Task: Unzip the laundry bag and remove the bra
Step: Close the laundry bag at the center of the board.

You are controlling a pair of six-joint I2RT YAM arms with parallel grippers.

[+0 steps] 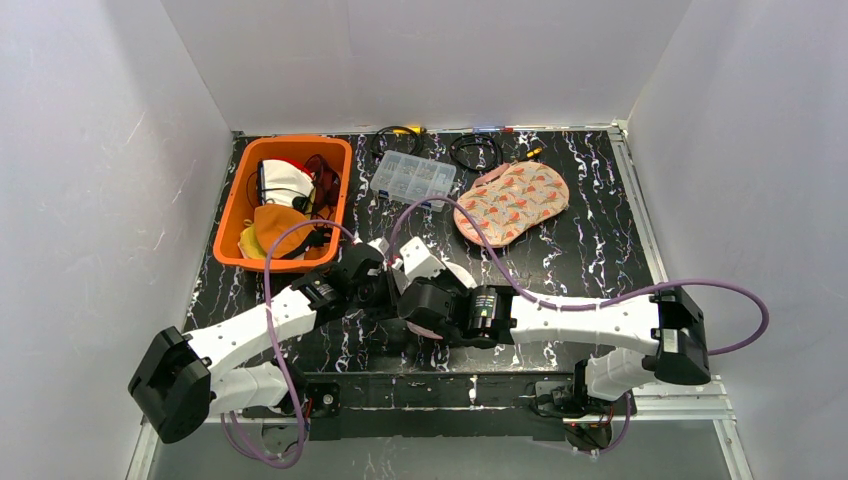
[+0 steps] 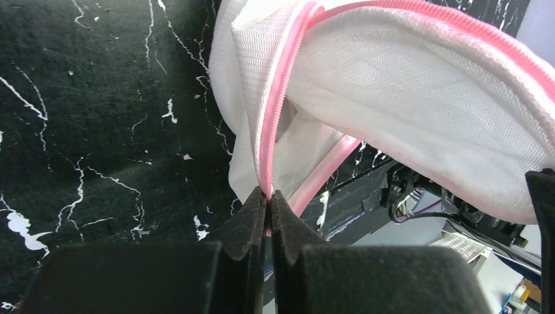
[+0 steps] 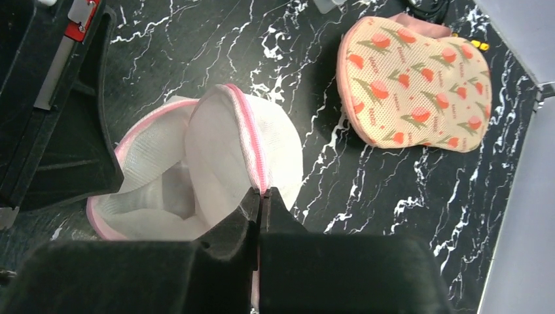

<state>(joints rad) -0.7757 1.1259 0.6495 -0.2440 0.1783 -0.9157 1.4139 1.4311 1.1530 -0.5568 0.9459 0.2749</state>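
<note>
Grip | left fingers (image 2: pixel 249 224) closed on laundry bag (image 2: pixel 406 85) trim | right fingers (image 3: pixel 245 216) likewise

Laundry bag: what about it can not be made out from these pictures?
- Right wrist view: the inside of the bag shows only white mesh folds; whether a bra lies in it cannot be told.
- Left wrist view: the zip runs into the shut left jaws; its slider is hidden.
- Top view: both wrists cover nearly the whole bag.
</note>
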